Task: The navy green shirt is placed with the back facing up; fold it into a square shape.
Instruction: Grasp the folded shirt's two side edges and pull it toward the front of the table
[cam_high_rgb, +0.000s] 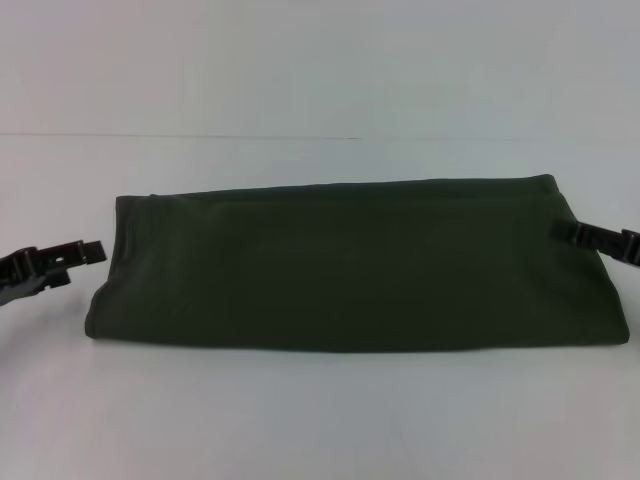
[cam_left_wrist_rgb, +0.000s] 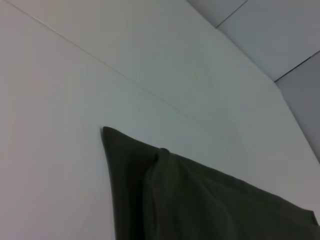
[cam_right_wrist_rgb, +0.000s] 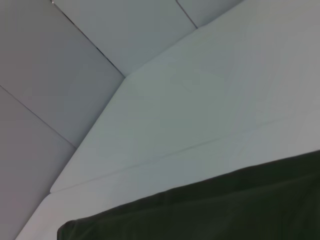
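The dark olive-green cotton shirt (cam_high_rgb: 355, 265), already folded into 1 long band, lies plain side up across the middle of the white table (cam_high_rgb: 320, 420), its long axis running left to right. The left gripper (cam_high_rgb: 95, 250) sits just beside the band's left end, the right gripper (cam_high_rgb: 562, 229) over its right end; the left claw is open, but whether the right one is cannot be told. Both are equally near, suiting an end-to-end fold. No containers appear.
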